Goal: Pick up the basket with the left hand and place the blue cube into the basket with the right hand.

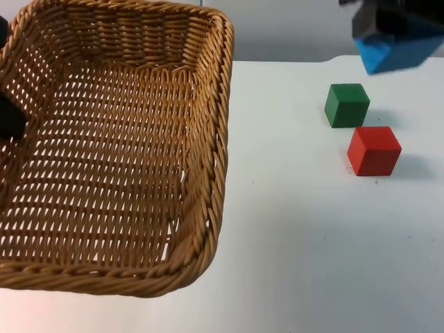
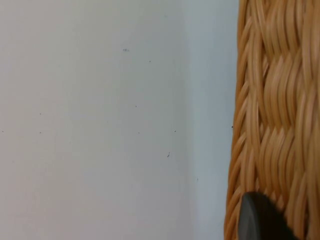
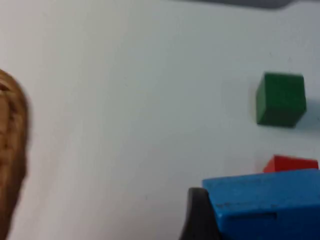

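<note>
Holding the big basket (image 1: 118, 159) up off the table (image 1: 312, 229), the left gripper (image 1: 10, 114) pinches its stiff, light rim. The right gripper (image 1: 378, 21) has its fingers closed on the blue cube (image 1: 399, 50), high above the green cube (image 1: 347, 105) and red cube (image 1: 374, 150). The blue cube looks hard and smooth, best squeezed on its flat sides.

Light: bright, even, no glare off your white table (image 1: 298, 243) | Shadows: soft ones just right of the green cube (image 1: 346, 105) and red cube (image 1: 373, 150) | Blur: your right wrist view smears the blue cube (image 3: 262, 202) (edges gone soft) | Basket (image 2: 280, 115) weave crisp.
</note>
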Robot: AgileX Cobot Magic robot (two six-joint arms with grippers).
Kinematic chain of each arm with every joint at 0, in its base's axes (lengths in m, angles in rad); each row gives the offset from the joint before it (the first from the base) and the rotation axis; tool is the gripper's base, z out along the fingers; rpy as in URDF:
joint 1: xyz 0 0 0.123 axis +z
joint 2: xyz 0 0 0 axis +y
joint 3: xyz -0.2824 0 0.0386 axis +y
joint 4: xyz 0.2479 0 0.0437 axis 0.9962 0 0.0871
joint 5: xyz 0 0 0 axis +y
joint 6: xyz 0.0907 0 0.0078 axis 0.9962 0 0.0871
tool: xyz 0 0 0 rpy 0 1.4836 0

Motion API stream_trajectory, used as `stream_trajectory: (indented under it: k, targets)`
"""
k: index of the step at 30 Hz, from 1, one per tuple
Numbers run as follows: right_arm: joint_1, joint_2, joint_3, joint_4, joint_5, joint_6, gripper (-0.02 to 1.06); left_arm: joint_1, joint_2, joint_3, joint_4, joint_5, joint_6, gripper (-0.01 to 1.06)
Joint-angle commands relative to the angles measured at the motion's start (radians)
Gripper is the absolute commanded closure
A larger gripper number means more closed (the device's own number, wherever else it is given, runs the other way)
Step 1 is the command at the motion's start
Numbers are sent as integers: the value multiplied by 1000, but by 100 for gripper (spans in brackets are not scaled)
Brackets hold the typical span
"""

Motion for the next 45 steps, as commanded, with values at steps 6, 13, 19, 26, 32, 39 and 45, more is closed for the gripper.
stream_trajectory:
  k: [6, 13, 19, 26, 32, 39, 45]
  targets:
    - [148, -10, -153, 0, -26, -92, 105, 0, -8, -1, -26, 7, -9, 105]
    - [217, 4, -167, 0, -133, -94, 105, 0, 8, -1, -26, 7, -11, 105]
    - [257, 99, -167, 2, -193, -99, 105, 0, 60, -1, -33, -7, -15, 105]
    - [274, 208, -167, 34, -250, -109, 105, 0, 87, -1, -35, -55, -15, 105]
    - [274, 345, -167, 54, -346, -110, 105, 0, 122, -1, -53, -70, -4, 105]
    - [274, 425, -167, 46, -377, -112, 105, 0, 131, -1, -73, -70, 4, 105]
    - [274, 477, -167, 46, -381, -114, 102, 0, 131, -1, -73, -70, 8, 105]
